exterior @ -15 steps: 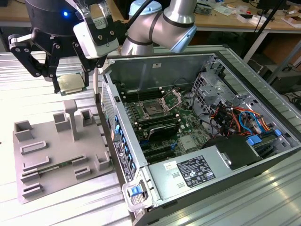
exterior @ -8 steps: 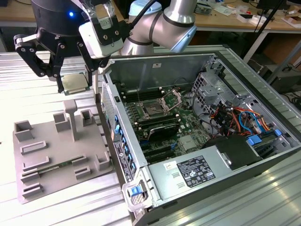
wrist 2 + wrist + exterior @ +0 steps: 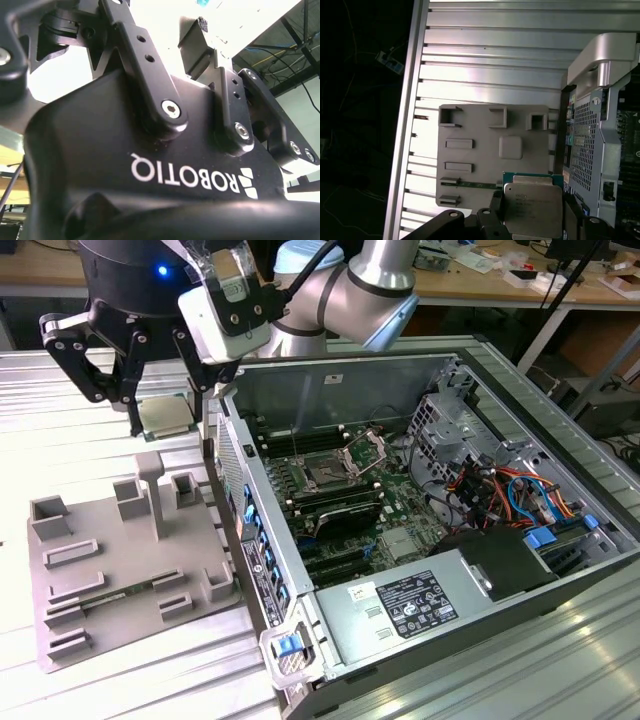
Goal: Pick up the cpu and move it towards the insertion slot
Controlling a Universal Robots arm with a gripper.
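The cpu (image 3: 164,416), a flat square chip with a silvery metal top, hangs in the air above the far end of the grey plastic tray (image 3: 100,580), just off the computer case's side wall. My gripper (image 3: 167,421) is shut on it, one black finger on each side. In the first wrist view the cpu (image 3: 532,206) sits between the fingers (image 3: 494,216), over the tray (image 3: 480,180). The insertion slot (image 3: 327,474), a square socket with a dark centre and an open silver bracket, lies on the motherboard inside the case, toward the exterior view's right of the gripper.
The open computer case (image 3: 420,540) has tall side walls and holds black memory slots, a silver heatsink (image 3: 400,545), a power supply (image 3: 410,605) and bundled cables (image 3: 500,490). The tray carries raised blocks (image 3: 150,490). Everything rests on a ribbed metal table (image 3: 60,390).
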